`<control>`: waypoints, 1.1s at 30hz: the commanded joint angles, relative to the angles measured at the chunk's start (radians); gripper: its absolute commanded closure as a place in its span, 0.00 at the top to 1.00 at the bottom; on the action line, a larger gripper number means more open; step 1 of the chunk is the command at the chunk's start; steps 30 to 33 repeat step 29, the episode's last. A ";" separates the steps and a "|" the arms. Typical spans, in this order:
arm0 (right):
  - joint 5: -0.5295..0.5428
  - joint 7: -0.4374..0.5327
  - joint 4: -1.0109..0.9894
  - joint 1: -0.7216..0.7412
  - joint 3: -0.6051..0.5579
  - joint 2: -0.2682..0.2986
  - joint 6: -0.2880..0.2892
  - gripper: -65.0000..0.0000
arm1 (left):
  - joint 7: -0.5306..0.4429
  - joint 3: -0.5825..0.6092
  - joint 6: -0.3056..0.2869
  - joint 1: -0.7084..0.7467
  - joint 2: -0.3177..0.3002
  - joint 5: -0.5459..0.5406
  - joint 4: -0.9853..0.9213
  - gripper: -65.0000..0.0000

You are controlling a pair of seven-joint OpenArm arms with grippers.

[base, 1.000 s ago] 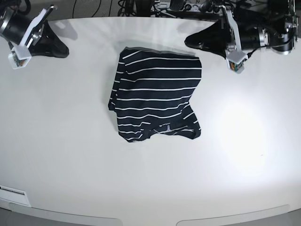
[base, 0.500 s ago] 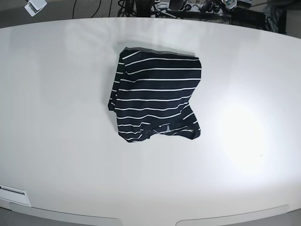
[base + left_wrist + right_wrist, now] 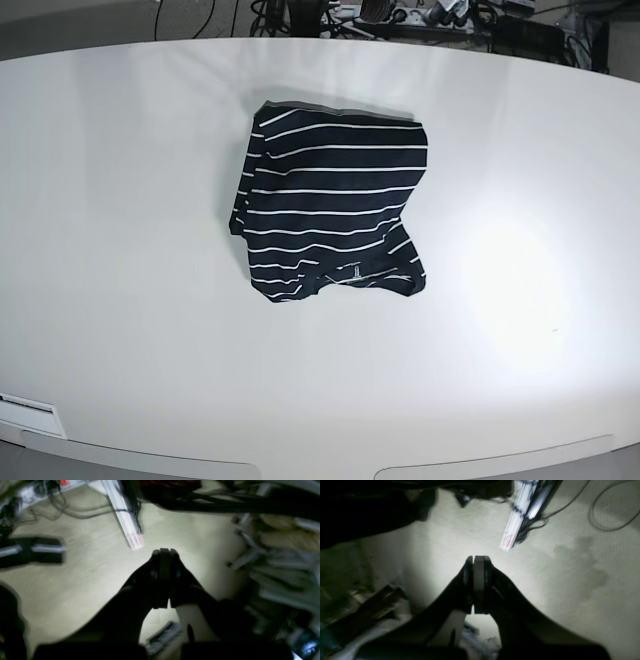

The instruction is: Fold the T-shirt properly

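The T-shirt (image 3: pixel 332 202), dark with thin white stripes, lies folded into a rough rectangle a little behind the middle of the white table (image 3: pixel 120 300), collar toward the front edge. Neither arm shows in the base view. In the left wrist view my left gripper (image 3: pixel 163 552) is shut with nothing between its fingers, hanging over a pale floor beyond the table. Seen from the right wrist camera, my right gripper (image 3: pixel 477 558) is likewise shut and empty over the same kind of floor. The T-shirt is out of both wrist views.
Cables and equipment (image 3: pixel 380 15) crowd the space behind the table's far edge. A white rail (image 3: pixel 125 517) and dark cables (image 3: pixel 225 502) lie on the floor under the left wrist; a similar rail (image 3: pixel 517 520) and loose wires (image 3: pixel 607 512) lie under the right.
Both arms have drawn back off the table and out of the base view. The T-shirt has not moved.
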 commanded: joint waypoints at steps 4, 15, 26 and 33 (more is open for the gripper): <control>-0.190 0.186 -0.217 0.126 -0.131 0.002 -0.098 0.00 | -0.312 0.126 0.046 -0.159 -0.003 0.211 -0.343 0.00; -0.348 0.401 -0.818 0.478 -0.275 -0.185 -0.413 0.00 | -0.869 0.311 0.391 -0.519 0.203 0.458 -1.091 0.00; -0.472 0.451 -0.898 0.558 -0.279 -0.316 -0.529 0.00 | -0.865 0.354 0.475 -0.558 0.299 0.409 -1.116 0.00; -0.471 0.473 -0.898 0.558 -0.279 -0.320 -0.507 0.00 | -0.869 0.354 0.474 -0.558 0.302 0.414 -1.112 0.00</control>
